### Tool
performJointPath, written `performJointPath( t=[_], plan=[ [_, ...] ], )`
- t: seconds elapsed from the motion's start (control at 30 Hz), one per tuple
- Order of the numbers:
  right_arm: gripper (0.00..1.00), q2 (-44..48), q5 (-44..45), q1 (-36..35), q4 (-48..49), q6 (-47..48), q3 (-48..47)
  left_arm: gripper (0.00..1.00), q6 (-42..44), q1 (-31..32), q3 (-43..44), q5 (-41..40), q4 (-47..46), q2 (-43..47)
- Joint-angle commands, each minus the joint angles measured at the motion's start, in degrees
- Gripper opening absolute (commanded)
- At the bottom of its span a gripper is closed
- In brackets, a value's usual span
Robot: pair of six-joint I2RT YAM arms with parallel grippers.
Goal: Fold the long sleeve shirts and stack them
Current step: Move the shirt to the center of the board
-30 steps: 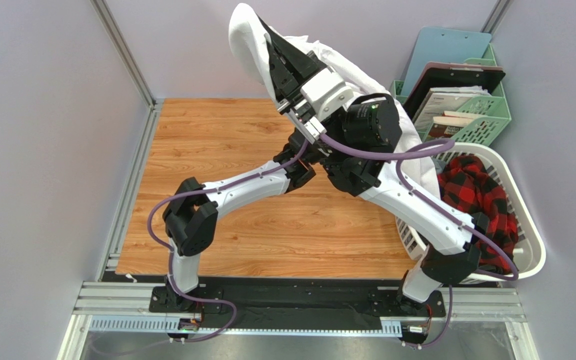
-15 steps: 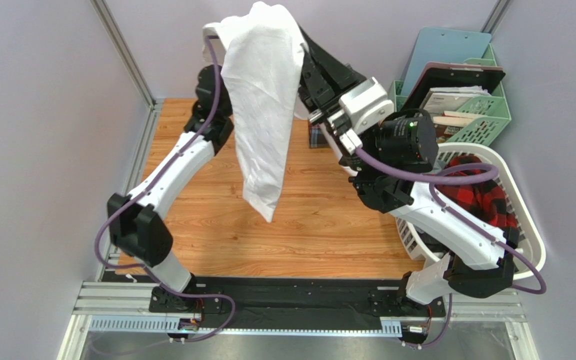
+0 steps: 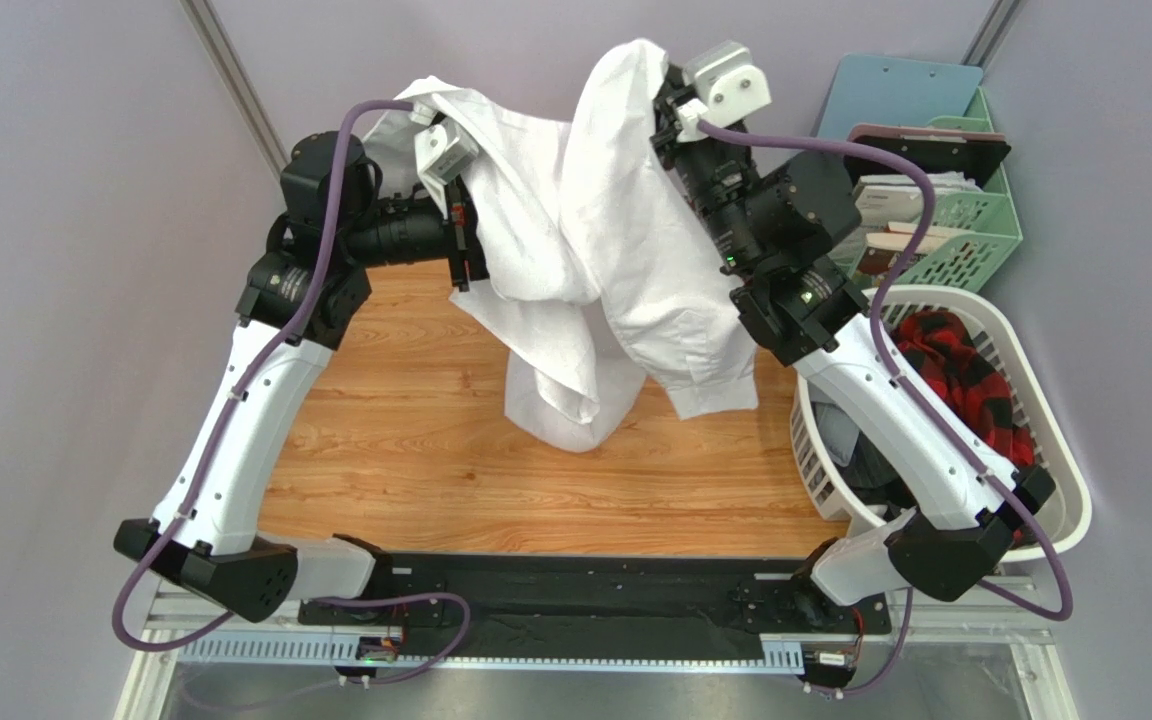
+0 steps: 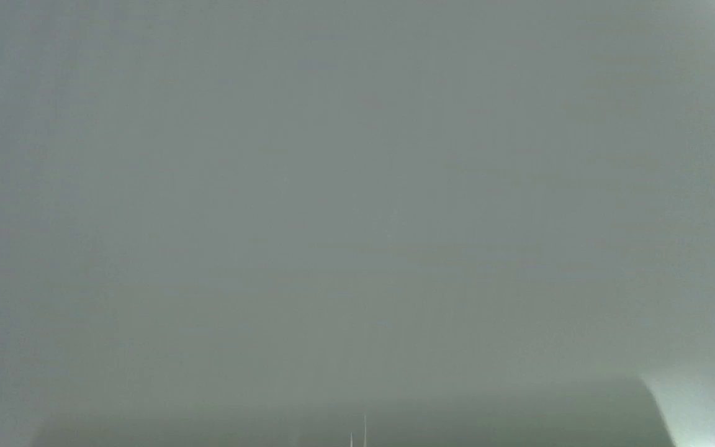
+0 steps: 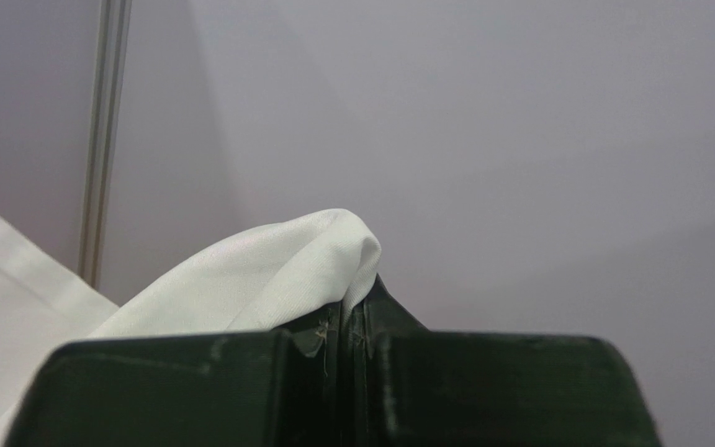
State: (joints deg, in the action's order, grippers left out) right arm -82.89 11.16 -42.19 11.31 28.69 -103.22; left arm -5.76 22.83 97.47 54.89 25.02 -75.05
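A white long sleeve shirt (image 3: 612,255) hangs in the air above the wooden table (image 3: 387,435), stretched between both arms, its lower end drooping to the tabletop. My right gripper (image 3: 668,93) is raised at the back; in the right wrist view its jaws (image 5: 357,312) are shut on a fold of the white cloth (image 5: 268,270). My left gripper (image 3: 459,225) points sideways into the shirt's left part and is shut on it. Pale cloth (image 4: 352,186) fills the left wrist view and hides the fingers there.
A white laundry basket (image 3: 1056,450) at the right holds a red and black checked garment (image 3: 973,390). Behind it stands a green file rack (image 3: 988,225) with folders. Grey walls and a metal post (image 3: 244,105) bound the table at left and back.
The left gripper closed on the shirt, then the arm swung out to the left. The right gripper came down and moved to the right. The shirt now spreads between them instead of hanging in one strip.
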Motion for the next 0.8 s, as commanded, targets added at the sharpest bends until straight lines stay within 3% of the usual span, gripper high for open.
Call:
performJointPath(
  t=[0.0, 0.07, 0.17, 0.3, 0.33, 0.37, 0.4, 0.43, 0.47, 0.5, 0.53, 0.63, 0.77],
  plan=[
    [0.00, 3.17, -3.77, -0.26, -7.78, -8.03, 3.28, 0.00, 4.43, -2.17, 2.02, 5.66, 9.95, -0.45],
    [0.00, 3.87, -4.65, -0.26, -10.95, -9.08, 5.12, 0.00, 7.32, -2.26, 2.55, 6.54, 15.72, -1.41],
    [0.00, 7.37, -7.97, -0.26, -13.94, -10.05, 13.90, 0.00, 20.23, -2.26, -1.30, 6.20, 26.09, -0.46],
    [0.00, 11.52, -15.45, -0.34, -20.87, -11.47, 25.76, 0.00, 46.81, -2.70, -9.91, 0.05, 42.72, 0.34],
    [0.16, 11.79, -16.33, -0.26, -26.63, -10.24, 27.09, 0.07, 51.24, -4.27, -13.85, -2.75, 45.88, 0.25],
    [0.32, 11.88, -18.26, 0.00, -30.43, -7.79, 29.54, 0.22, 54.59, -5.59, -15.89, -4.34, 50.00, -0.27],
    [0.46, 11.88, -18.80, 0.53, -34.39, -5.51, 30.61, 0.53, 61.07, -7.34, -17.82, -5.75, 52.04, -0.80],
    [0.70, 11.79, -21.07, 1.67, -40.86, -3.14, 31.49, 0.82, 65.05, -10.93, -20.37, -8.81, 56.59, -2.11],
    [0.83, 11.44, -23.00, 5.07, -44.58, -2.07, 31.94, 0.99, 68.04, -13.14, -21.17, -9.97, 58.11, -2.73],
    [0.96, 11.09, -24.68, 6.84, -47.93, -1.19, 31.68, 0.99, 72.16, -15.42, -21.79, -10.76, 59.43, -3.26],
    [1.00, 10.65, -25.91, 8.52, -53.88, -0.31, 30.98, 0.99, 73.51, -19.54, -21.88, -12.43, 60.67, -3.70],
    [1.00, 7.75, -33.97, 14.15, -64.90, -1.78, 28.08, 0.99, 75.19, -26.07, -22.41, -15.15, 60.95, -3.79],
    [1.00, 4.67, -41.73, 17.49, -71.42, -3.29, 28.33, 0.99, 73.71, -26.79, -24.34, -16.92, 59.63, -2.65]
  ],
)
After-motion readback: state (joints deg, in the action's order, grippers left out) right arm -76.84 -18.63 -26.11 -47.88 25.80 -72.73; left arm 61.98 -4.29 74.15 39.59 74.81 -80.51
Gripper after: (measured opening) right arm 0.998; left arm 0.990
